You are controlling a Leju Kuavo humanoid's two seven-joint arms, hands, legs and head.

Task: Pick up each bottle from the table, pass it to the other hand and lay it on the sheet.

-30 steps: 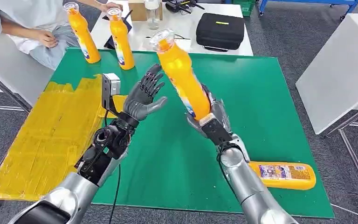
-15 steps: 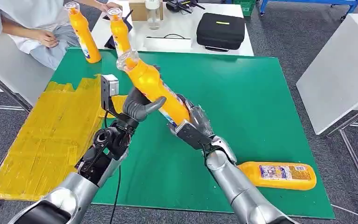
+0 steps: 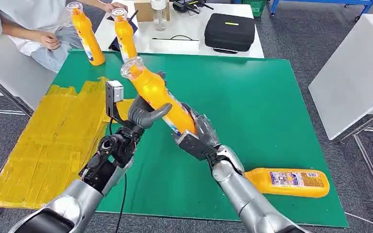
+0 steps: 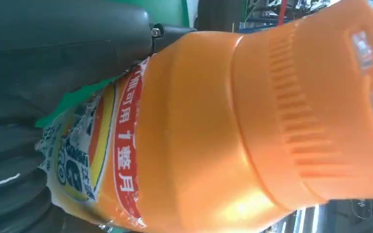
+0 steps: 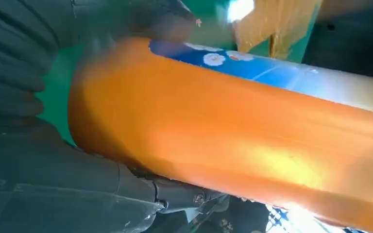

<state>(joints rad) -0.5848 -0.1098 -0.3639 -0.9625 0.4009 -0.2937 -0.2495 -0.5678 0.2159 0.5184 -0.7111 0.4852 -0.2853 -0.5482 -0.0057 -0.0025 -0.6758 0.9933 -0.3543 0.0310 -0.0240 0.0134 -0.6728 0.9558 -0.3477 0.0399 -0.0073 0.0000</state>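
An orange bottle (image 3: 158, 94) with a clear cap hangs tilted over the green mat (image 3: 252, 107), cap toward the far left. My right hand (image 3: 196, 136) grips its base from below. My left hand (image 3: 145, 111) wraps its middle, thumb curled across the front and fingers behind. Close up, the bottle (image 4: 199, 136) lies against my left palm, and its base (image 5: 223, 145) sits in my right hand (image 5: 29, 145). Another orange bottle (image 3: 289, 182) lies on the mat at the near right. Two more stand upright at the far left (image 3: 86, 36) (image 3: 125, 34). The yellow sheet (image 3: 53, 141) lies to the left.
A person (image 3: 29, 24) sits at the far left, one hand near the upright bottles. A white table behind holds a black case (image 3: 229, 31) and a clear bottle. Another white table (image 3: 354, 73) stands on the right.
My right hand swung the bottle down and to the left into my left hand. The left hand's fingers, spread a second ago, now curl around the bottle's middle.
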